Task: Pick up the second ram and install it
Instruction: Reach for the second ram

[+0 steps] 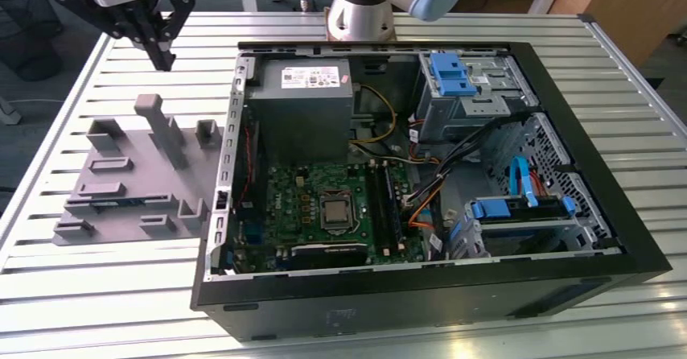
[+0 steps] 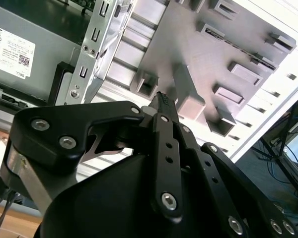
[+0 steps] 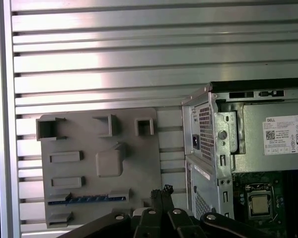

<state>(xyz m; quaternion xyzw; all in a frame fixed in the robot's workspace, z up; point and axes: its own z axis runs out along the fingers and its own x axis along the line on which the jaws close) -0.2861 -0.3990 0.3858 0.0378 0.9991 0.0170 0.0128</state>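
1. The gripper (image 1: 163, 59) is seen clenched, with nothing grasped, high above the gray fixture (image 1: 140, 188).
2. The second ram (image 3: 87, 199) is seen lying in a slot of this fixture, beside the computer case (image 1: 601, 214).

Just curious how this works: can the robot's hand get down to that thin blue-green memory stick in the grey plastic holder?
Probably yes. The hand hangs above the grey plastic holder, and nothing covers the thin blue-green memory stick lying in it, though its fingers are shut.
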